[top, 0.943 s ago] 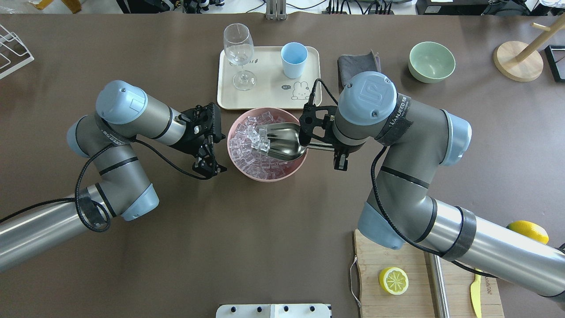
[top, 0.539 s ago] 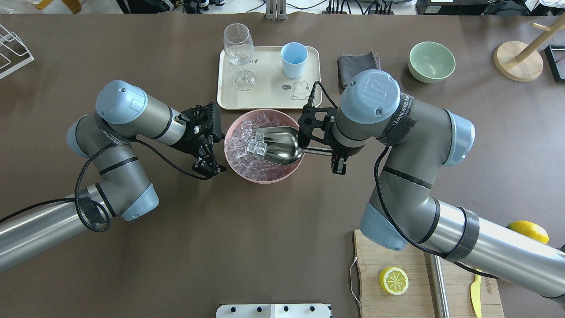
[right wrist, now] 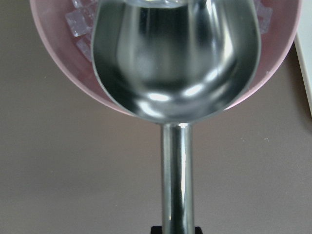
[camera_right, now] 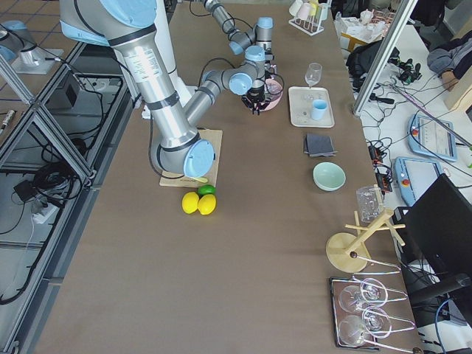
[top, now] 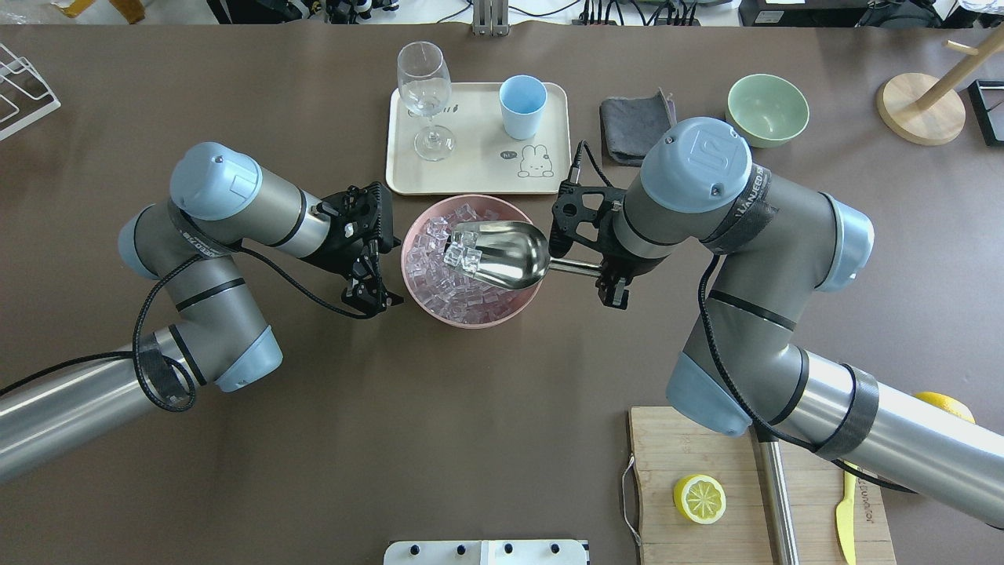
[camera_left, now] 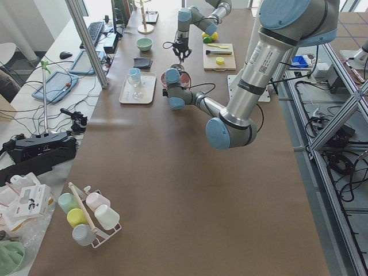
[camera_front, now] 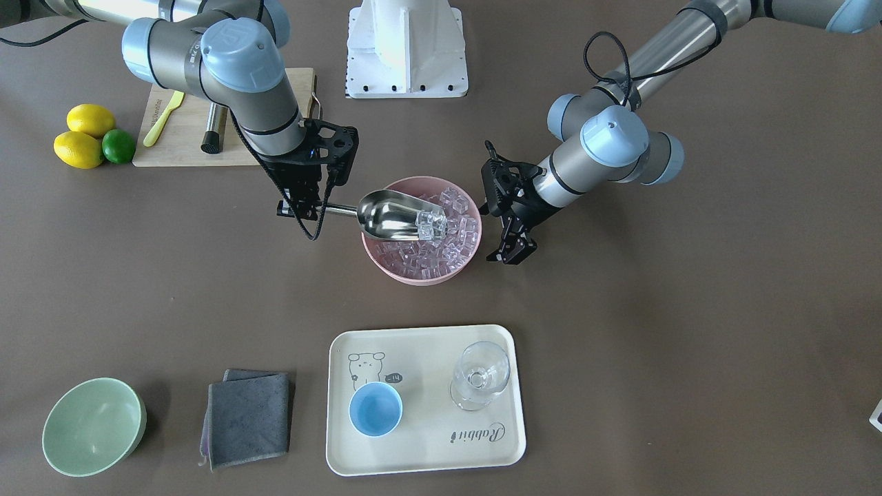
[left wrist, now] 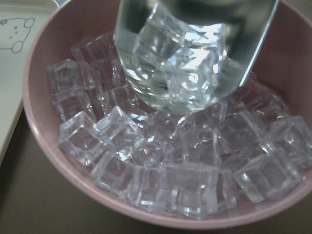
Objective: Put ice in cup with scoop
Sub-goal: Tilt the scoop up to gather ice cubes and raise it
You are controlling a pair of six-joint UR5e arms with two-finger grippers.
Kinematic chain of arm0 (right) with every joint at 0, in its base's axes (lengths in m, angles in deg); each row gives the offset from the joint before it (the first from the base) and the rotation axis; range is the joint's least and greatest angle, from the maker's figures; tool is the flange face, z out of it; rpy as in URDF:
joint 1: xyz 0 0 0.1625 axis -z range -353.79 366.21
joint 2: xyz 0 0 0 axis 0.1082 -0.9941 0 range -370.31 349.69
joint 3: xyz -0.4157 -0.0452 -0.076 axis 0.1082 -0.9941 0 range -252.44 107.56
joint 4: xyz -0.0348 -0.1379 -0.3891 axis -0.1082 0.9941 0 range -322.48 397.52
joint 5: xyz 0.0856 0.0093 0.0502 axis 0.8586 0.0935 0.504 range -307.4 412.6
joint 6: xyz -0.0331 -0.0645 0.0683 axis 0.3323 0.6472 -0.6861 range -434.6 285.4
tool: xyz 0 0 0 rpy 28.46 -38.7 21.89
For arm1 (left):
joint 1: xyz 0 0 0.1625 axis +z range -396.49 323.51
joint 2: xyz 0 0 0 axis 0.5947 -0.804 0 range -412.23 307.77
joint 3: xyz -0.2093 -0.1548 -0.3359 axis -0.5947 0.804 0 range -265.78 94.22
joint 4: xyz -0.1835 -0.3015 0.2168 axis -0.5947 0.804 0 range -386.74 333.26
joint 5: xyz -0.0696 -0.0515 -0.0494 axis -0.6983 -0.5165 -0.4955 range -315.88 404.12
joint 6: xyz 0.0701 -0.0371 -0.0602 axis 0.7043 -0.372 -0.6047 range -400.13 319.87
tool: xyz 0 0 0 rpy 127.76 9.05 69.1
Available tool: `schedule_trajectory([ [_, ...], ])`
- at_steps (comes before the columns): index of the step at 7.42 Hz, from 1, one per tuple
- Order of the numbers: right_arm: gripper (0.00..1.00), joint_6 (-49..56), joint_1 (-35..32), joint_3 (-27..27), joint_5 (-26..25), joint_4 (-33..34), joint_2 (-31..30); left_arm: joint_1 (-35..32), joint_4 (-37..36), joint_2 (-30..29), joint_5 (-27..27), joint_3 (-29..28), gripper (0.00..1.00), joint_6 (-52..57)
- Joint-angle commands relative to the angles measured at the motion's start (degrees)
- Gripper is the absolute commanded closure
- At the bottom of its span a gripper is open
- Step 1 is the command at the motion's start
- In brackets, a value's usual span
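Pinched tight in the right gripper point(top: 605, 273): the short handle of the shiny scoop point(top: 502, 253). Held out flat over the pink bowl point(top: 471, 322), open end toward the other arm. In the scoop's front end, a few clear cubes of ice point(top: 464, 255). Lots more of it piled in the pink bowl underneath. Hard to tell whether resting on the pile or just above it.

On the bowl's other side, just beside the rim, the left gripper point(top: 369, 297), fingers spread apart, holding nothing.

Past the bowl, on the cream tray point(top: 478, 176), the light-blue cup point(top: 522, 104), standing upright and empty. On the same tray, near the cup but not touching it, a wine glass point(top: 424, 86).

Writing on the tray: the word "Rabbit" in curly letters along one edge, plain to read in the front-facing view. Also a drawn bunny point(top: 536, 161) with a tiny bubble beside it, maybe "hi".

Around the right arm, a dark strap point(top: 749, 205) with pale letters, something like "WANJEED".

Off to the right of the tray, a folded grey cloth point(top: 635, 125) and a green bowl point(top: 767, 110). Near the robot, a wooden cutting board point(top: 690, 447) with a half lemon point(top: 700, 498) and a yellow knife point(top: 845, 518). Small dark letters on the board by the knife, too small to read.
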Motion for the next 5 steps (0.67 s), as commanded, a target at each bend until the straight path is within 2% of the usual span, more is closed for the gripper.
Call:
schedule_trajectory([
  [1,1.0,-0.42,-1.32,-0.08,1.97,-3.49,-1.88,-0.01,0.08,0.0,0.0,0.0,0.01,0.0],
  [2,1.0,-1.29,-2.1,-0.25,3.63,-5.69,-2.76,-0.01,0.08,0.0,0.0,0.0,0.01,0.0],
  [5,1.0,-2.53,-4.65,-0.17,7.5,-5.89,-2.86,-0.09,0.0,0.0,0.0,0.09,0.01,0.0],
])
